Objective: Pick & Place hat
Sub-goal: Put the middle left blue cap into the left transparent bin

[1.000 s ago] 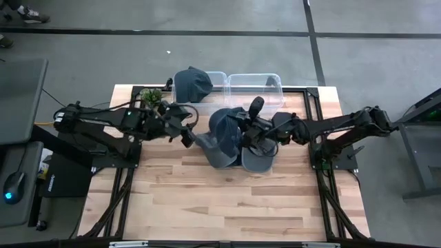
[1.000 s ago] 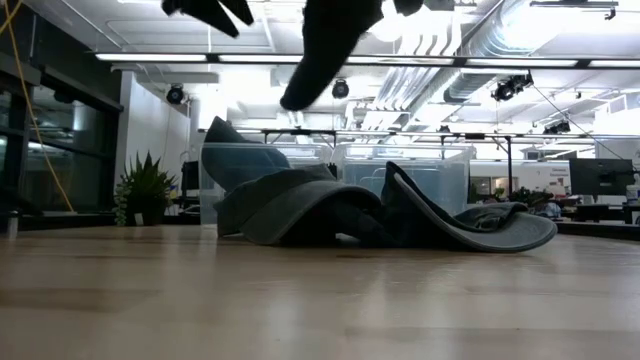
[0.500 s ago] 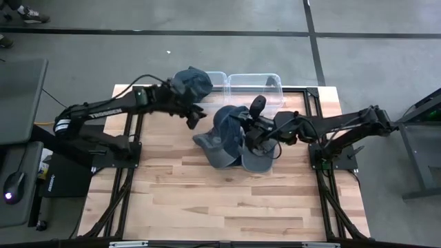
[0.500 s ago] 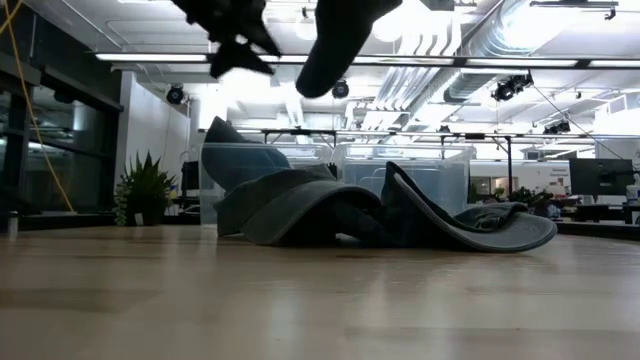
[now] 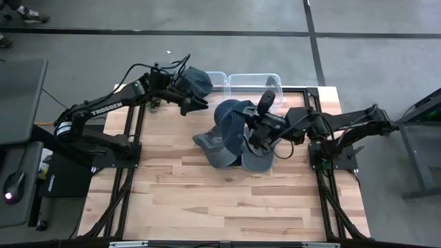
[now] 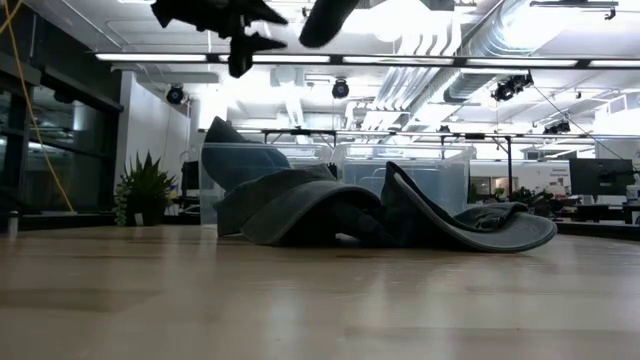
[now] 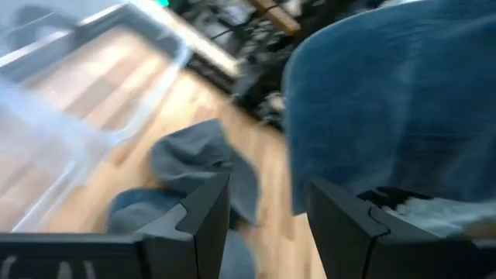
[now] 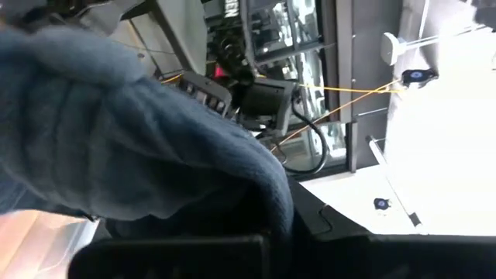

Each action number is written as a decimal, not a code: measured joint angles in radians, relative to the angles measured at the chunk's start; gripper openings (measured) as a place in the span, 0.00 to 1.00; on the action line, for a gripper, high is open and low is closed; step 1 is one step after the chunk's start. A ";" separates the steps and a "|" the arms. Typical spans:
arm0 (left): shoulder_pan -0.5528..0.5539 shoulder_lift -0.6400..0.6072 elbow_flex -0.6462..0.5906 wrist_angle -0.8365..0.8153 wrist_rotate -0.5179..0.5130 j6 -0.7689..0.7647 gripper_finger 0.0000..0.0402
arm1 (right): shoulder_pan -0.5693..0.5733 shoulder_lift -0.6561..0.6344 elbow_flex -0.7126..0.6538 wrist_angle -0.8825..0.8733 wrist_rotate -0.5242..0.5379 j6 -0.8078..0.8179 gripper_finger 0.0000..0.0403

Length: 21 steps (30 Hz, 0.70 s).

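Observation:
A blue hat (image 5: 229,117) hangs off my right gripper (image 5: 251,129), above a pile of grey-blue hats (image 5: 220,148) lying on the table's middle; the low view shows this pile (image 6: 330,210) resting on the wood, with the lifted hat's lower tip (image 6: 328,15) at the top edge. Another hat (image 5: 192,80) sits in the left clear bin (image 5: 216,77). My left gripper (image 5: 198,103) is open in the air just in front of that bin. In its wrist view the gripper (image 7: 267,221) looks past the lifted blue hat (image 7: 387,101) down at the pile (image 7: 198,167). My right gripper is shut on the blue hat (image 8: 139,139), coming at it from the table's right. The hat's cloth covers the fingers in the right wrist view, so the part held cannot be told. The hat is lifted clear of the pile and hangs toward the left.
Two clear bins stand side by side at the far edge, the right one (image 5: 258,86) beside the hat-filled left one. A small potted plant (image 6: 145,190) stands at the far left corner. Bare wood (image 5: 220,200) fills the near half of the table.
My left gripper has risen from beside the pile and swung toward the far edge, to the front of the left bin. My right gripper has lifted the blue hat higher; in the low view it has climbed almost out of the top edge. The pile has stayed still.

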 joint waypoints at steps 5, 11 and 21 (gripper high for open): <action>-0.003 0.014 0.000 0.089 0.065 -0.032 0.40 | 0.004 0.000 0.029 -0.007 0.016 -0.031 0.00; -0.003 0.015 0.000 0.102 0.062 -0.041 0.40 | 0.004 0.000 0.064 -0.006 0.030 -0.062 0.00; -0.017 0.067 0.000 0.209 0.090 -0.082 0.40 | 0.004 0.000 0.083 -0.005 0.022 -0.087 0.00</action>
